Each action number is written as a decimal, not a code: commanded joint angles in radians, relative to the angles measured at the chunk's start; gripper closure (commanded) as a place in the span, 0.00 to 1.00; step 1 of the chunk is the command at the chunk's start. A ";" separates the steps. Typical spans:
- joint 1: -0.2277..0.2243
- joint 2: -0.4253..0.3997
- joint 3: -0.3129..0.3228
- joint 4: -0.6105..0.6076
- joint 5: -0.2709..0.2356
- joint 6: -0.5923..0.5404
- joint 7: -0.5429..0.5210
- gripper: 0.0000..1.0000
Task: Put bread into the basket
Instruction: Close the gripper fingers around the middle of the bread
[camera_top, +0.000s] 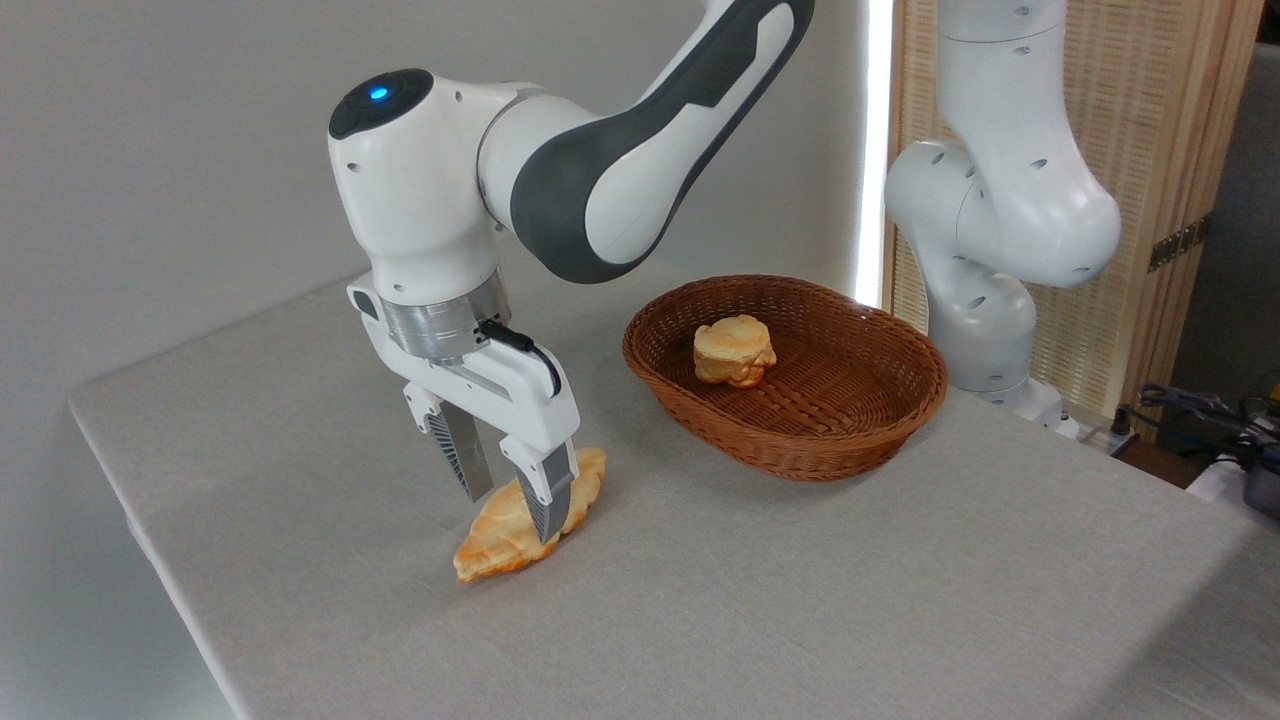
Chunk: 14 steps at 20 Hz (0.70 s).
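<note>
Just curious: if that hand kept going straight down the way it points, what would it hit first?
The table. The hand points down with a finger on either side of the loaf, so the fingertips would pass it and the table would likely stop them.

Bread (500, 535) on table (800, 600), left of basket (900, 410) w/ bun (735, 350) inside.

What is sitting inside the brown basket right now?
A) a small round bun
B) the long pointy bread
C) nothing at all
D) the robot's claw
A: a small round bun sits inside the basket, while the long bread is on the table with the gripper straddling it, one finger on each side.
</note>
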 joint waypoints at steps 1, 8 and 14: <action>0.000 0.006 0.005 0.003 -0.022 0.024 0.006 0.00; -0.002 0.012 0.007 0.000 -0.013 0.019 0.007 0.00; -0.003 0.025 0.005 0.000 -0.009 0.018 0.012 0.01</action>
